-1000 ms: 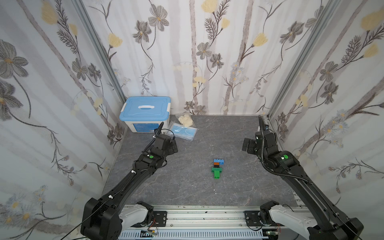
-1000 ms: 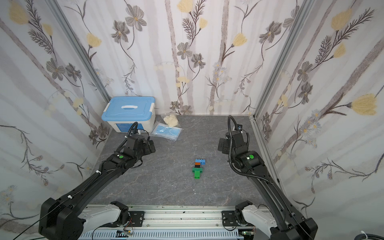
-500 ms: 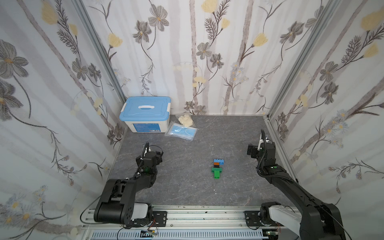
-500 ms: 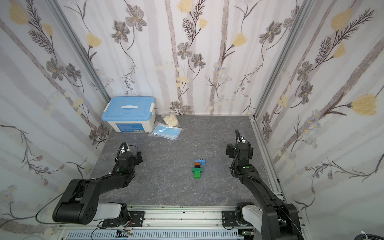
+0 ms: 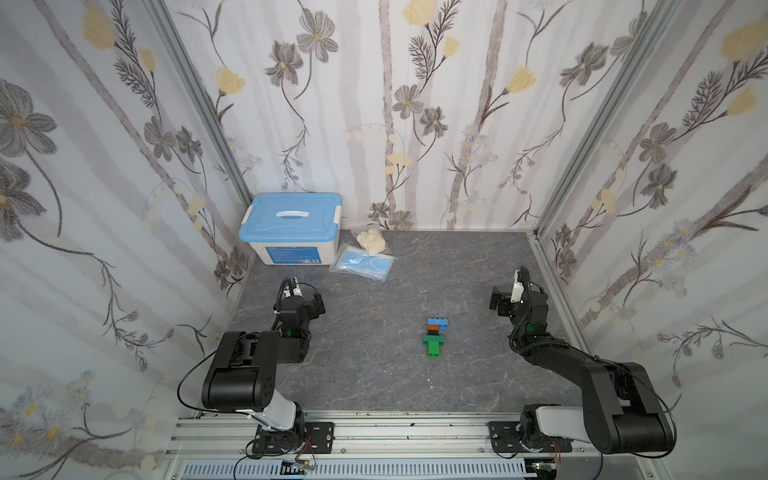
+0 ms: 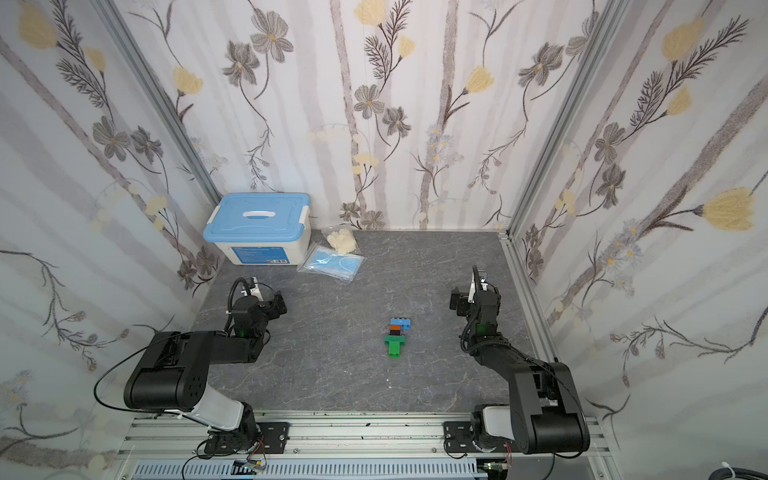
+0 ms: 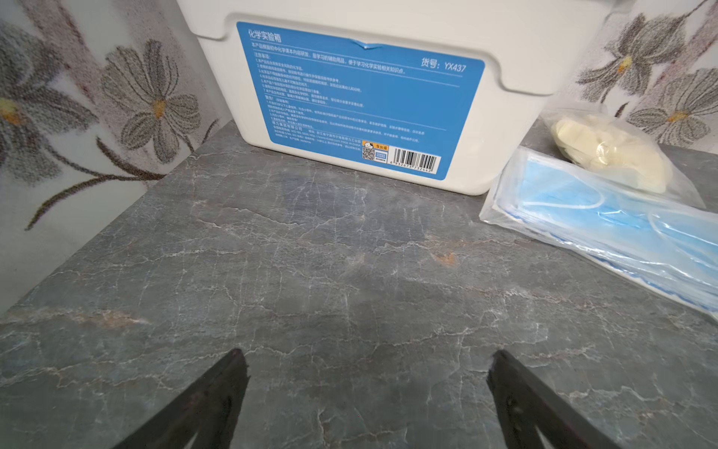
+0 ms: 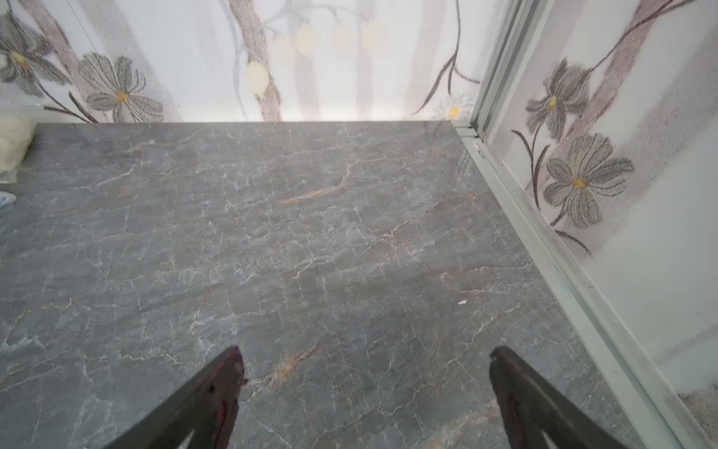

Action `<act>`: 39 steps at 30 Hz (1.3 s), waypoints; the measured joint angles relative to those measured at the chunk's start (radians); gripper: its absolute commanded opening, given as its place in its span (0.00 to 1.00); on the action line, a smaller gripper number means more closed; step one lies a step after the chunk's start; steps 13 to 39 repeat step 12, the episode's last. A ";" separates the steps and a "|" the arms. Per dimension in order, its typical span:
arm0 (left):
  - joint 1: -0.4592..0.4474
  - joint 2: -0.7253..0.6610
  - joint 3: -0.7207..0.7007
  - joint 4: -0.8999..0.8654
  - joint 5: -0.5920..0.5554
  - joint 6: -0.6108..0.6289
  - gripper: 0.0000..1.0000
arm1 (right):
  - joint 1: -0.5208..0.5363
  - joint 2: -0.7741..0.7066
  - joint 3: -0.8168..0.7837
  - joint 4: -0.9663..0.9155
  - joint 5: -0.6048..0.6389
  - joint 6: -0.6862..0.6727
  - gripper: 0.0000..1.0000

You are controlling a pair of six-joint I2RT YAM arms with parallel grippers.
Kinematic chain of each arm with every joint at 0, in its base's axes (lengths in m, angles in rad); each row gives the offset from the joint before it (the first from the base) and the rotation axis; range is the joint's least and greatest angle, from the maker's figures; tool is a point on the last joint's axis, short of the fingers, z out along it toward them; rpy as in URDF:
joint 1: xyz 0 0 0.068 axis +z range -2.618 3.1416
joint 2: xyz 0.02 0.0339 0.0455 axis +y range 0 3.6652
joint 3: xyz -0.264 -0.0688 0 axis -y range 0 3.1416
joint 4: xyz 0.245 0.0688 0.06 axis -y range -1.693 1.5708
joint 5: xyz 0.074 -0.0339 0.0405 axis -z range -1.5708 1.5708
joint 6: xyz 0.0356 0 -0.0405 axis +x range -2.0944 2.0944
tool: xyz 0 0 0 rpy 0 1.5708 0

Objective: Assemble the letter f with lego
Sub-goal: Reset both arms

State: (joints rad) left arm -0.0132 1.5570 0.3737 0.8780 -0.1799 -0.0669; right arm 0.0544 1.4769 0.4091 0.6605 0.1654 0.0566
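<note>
Lego letter f (image 5: 435,337) is lying flat mid-table, touching neither gripper.

Left gripper (image 7: 368,353): fingers (image 7: 217,392) standing wide apart, holding nothing, bare grey table (image 7: 311,252) showing between them.

Right gripper (image 8: 364,350): same, jaws spread, gripping nothing, only marbled tabletop showing ahead of it.

Both are hanging low, one on each side of the bricks and well apart from them.

Outward from the left one: white box (image 7: 388,163) sitting against the back corner, a bagged mask pack (image 7: 621,225) just beside it, a bag of pale gloves (image 7: 606,147) behind that.

Bricks are reading as joined: blue bar (image 5: 438,323) at the far end, orange (image 5: 433,327) and black (image 5: 434,332) under it, green stem (image 5: 433,343) at the near end.

Judging by this, assembly is looking finished. No loose brick is showing, and nothing seems left beyond parking the grippers.
</note>
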 measured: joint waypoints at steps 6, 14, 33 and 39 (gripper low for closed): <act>-0.006 0.000 0.004 0.000 0.008 0.005 1.00 | 0.014 0.000 0.000 0.025 -0.001 -0.010 1.00; -0.009 0.000 0.004 0.000 0.008 0.008 1.00 | 0.013 0.008 0.012 0.025 -0.005 -0.014 1.00; -0.009 0.000 0.004 0.000 0.008 0.008 1.00 | 0.013 0.008 0.012 0.025 -0.005 -0.014 1.00; -0.009 0.000 0.004 0.000 0.008 0.008 1.00 | 0.013 0.008 0.012 0.025 -0.005 -0.014 1.00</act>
